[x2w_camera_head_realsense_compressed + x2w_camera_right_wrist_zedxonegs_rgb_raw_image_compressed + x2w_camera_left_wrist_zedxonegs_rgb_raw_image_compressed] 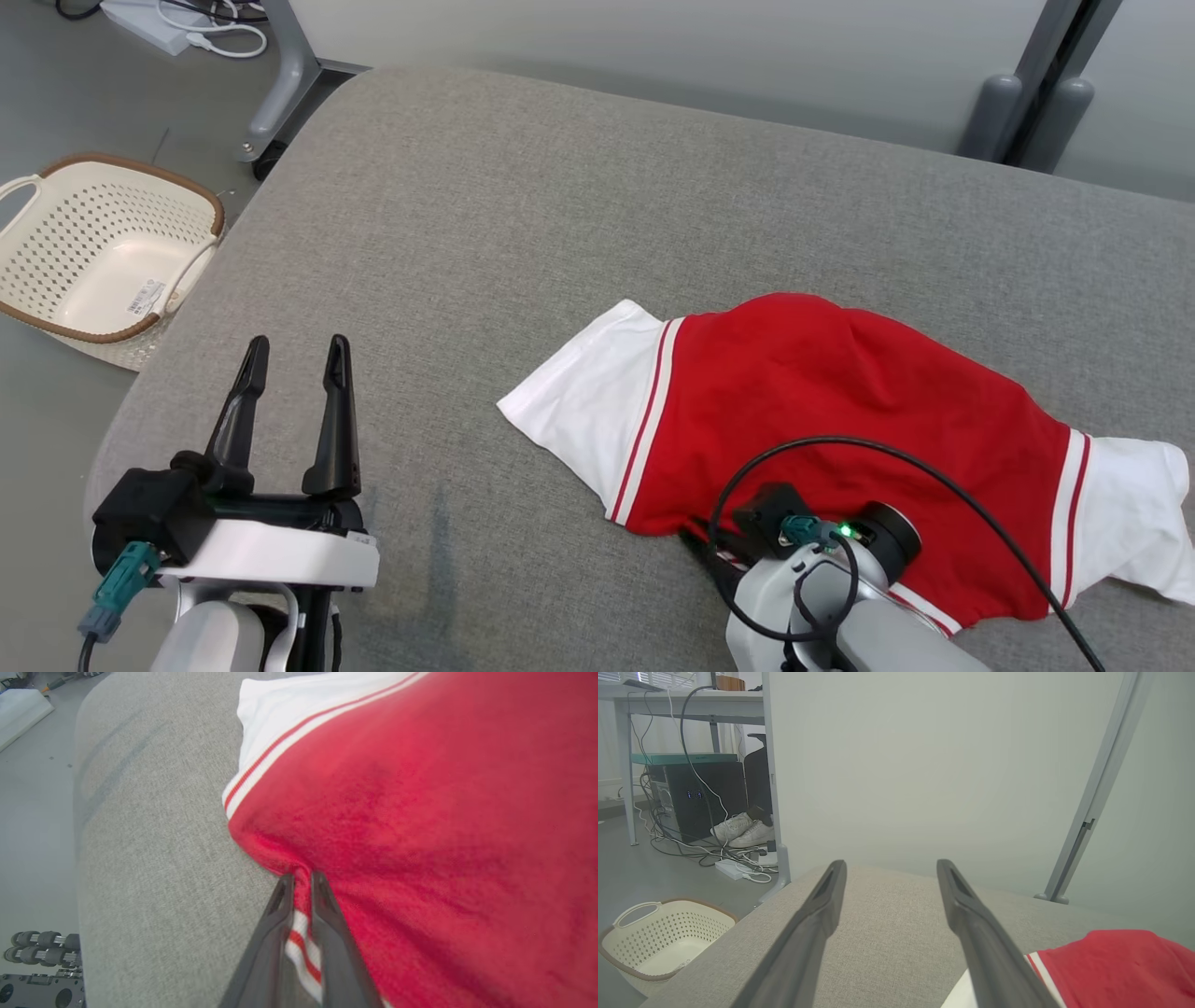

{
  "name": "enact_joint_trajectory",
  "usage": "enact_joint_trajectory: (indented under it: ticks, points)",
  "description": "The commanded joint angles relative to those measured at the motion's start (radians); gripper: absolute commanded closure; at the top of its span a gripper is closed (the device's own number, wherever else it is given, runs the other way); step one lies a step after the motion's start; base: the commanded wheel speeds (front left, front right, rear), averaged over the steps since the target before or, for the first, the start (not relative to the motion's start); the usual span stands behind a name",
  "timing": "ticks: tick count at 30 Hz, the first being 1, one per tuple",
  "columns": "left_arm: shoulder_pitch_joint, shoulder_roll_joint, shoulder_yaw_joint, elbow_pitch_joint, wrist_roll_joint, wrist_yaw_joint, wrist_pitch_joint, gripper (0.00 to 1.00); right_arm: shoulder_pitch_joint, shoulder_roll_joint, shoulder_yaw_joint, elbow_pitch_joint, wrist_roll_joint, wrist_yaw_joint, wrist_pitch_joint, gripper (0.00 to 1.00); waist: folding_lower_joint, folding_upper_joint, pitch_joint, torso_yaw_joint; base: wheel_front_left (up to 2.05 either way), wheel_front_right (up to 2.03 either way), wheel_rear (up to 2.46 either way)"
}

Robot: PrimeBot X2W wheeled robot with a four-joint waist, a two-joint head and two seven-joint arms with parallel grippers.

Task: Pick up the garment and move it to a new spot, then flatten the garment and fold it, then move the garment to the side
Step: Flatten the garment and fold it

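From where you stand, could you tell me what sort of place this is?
Probably an office or lab workspace: a desk with a computer tower and tangled cables beneath it, plus a grey padded table.

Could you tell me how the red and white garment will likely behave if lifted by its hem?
Probably floppy: the garment lies in soft humps and bunches where the right tool pinches its hem. Likely light, since the cloth looks thin. Lifted from one edge, it should drape and drag over the table.
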Motion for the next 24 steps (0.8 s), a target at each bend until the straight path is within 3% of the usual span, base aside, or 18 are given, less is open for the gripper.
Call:
enact_joint_trajectory:
  ticks: [1,8,15,24]
  points:
    - [-0.013,0.003,0.009,0.005,0.008,-0.004,-0.004,0.00,-0.002,-0.006,0.014,0.026,0.014,0.000,-0.010,1.00,0.0000,-0.0001,0.003,-0.007,0.00,0.00,0.00]
    - [-0.002,0.003,0.022,0.004,0.020,-0.008,-0.004,0.00,-0.059,0.007,0.045,-0.036,0.041,0.000,-0.075,1.00,0.0000,-0.0001,-0.003,-0.045,0.00,0.00,0.00]
    - [0.005,0.013,0.026,-0.003,0.031,-0.012,-0.005,0.00,-0.081,0.012,0.033,-0.253,0.041,0.000,-0.133,1.00,0.0000,-0.0001,-0.014,-0.122,0.00,0.00,0.00]
    - [0.006,0.036,0.026,-0.019,0.038,-0.002,0.012,0.00,-0.005,0.028,-0.159,-0.607,0.001,0.000,-0.146,1.00,0.0000,-0.0001,-0.024,-0.233,0.00,0.00,0.00]
